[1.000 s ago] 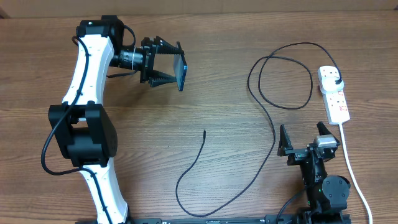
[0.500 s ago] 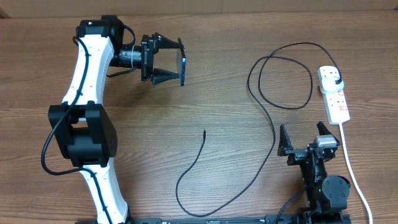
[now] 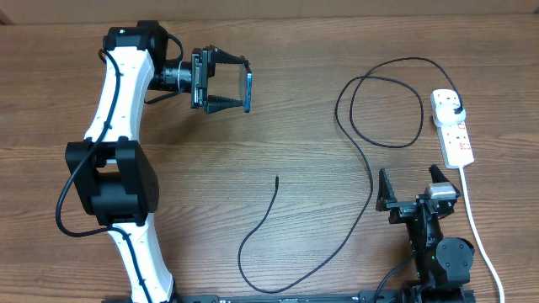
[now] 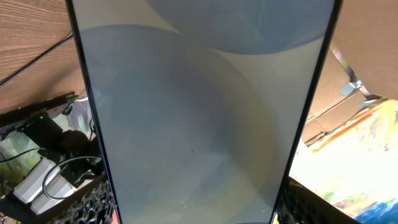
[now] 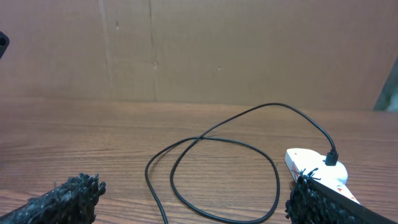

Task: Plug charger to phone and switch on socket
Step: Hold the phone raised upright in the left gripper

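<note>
Your left gripper (image 3: 242, 87) clamps the phone (image 4: 199, 112) by its edges above the table (image 3: 295, 143); your right gripper (image 3: 413, 183) rests wide open, empty.

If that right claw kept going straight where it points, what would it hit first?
Likely the brown wall at the back, ahead of the right gripper; the white socket lies off to the side. It would pass above the black charger cable.
</note>
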